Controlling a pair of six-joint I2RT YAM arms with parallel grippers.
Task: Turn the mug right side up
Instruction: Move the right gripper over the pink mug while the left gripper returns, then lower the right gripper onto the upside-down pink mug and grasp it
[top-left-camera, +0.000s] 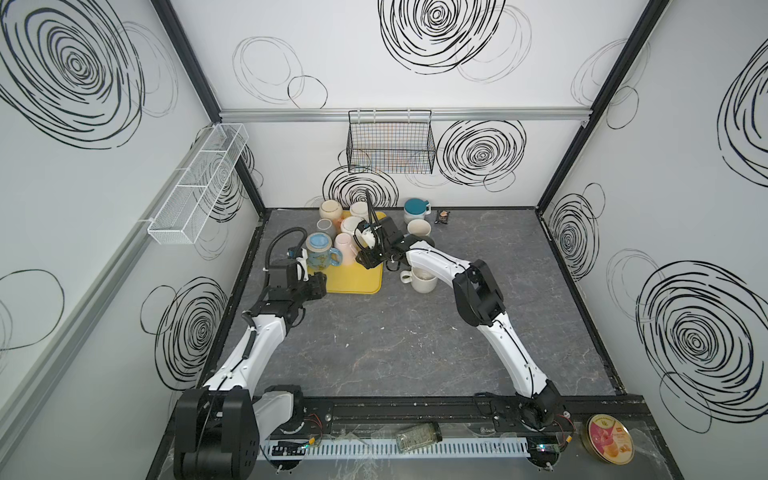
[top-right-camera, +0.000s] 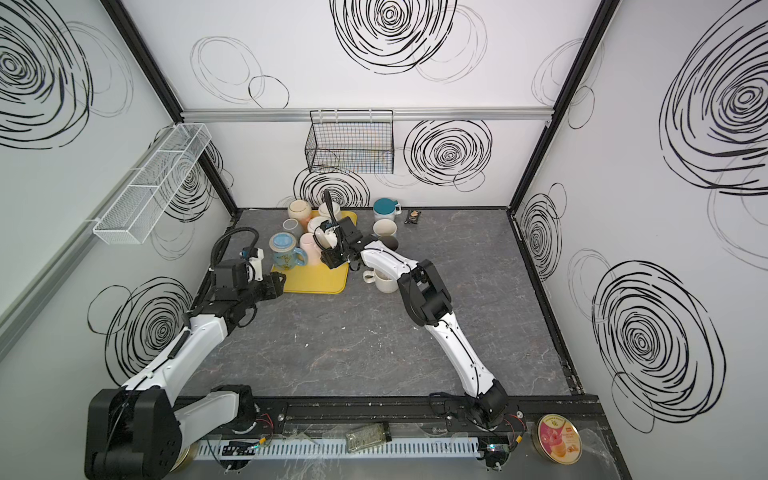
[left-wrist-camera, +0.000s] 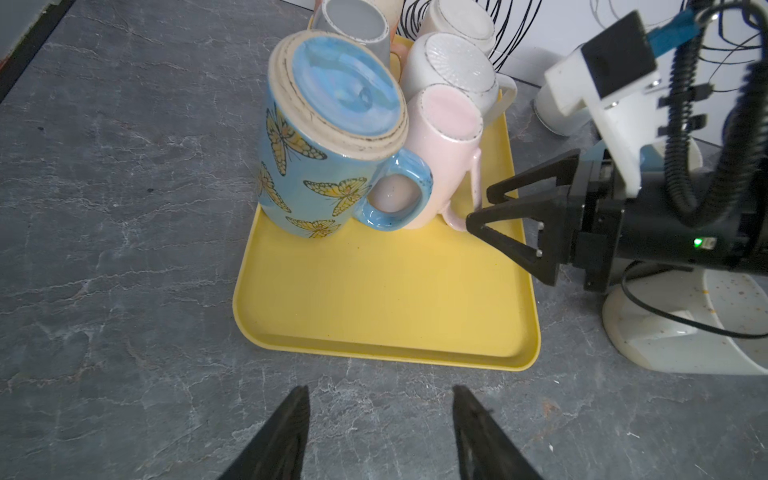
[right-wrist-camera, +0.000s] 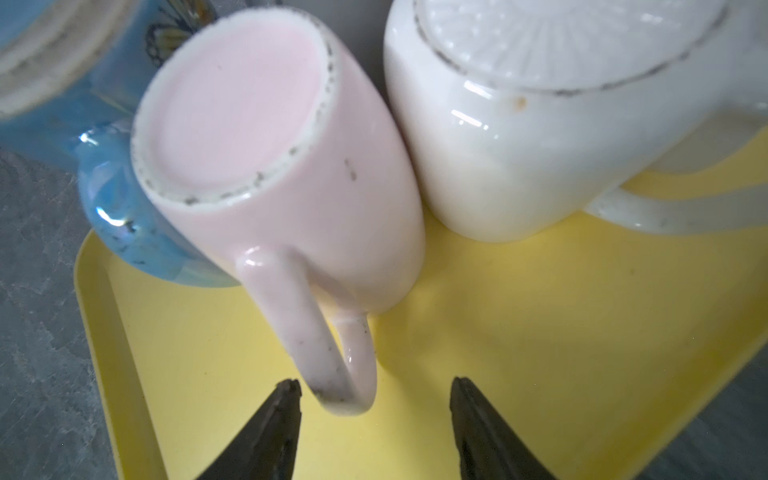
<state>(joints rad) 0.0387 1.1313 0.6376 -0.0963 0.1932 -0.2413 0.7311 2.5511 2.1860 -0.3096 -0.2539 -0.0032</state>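
Plainly, the pink mug (right-wrist-camera: 270, 166) is seen upside down on the yellow tray (right-wrist-camera: 540, 332), base upward. It is wedged between the blue butterfly mug (left-wrist-camera: 307, 166) and a white mug (right-wrist-camera: 519, 166), both also inverted and both touching it. Its handle (right-wrist-camera: 316, 332) points out over the tray's bare front half, where open room is left up to the raised rim.

The right arm's jaws are held apart and nothing is gripped. The handle's lower end lies between the tips, nearer one tip than the other, and whether that tip touches it cannot be told. The left arm's jaws are likewise spread and empty, held over bare tabletop (left-wrist-camera: 124, 249) just short of the tray's near edge. In both top views a broad stretch of open tabletop is seen in front of the tray.

From above, the pink mug (top-left-camera: 344, 245) is partly covered by the right wrist. The mugs at the tray's back are cut off in the left wrist view. An upright cream mug (top-left-camera: 424, 282) stands just beside the tray, partly hidden under the right arm.
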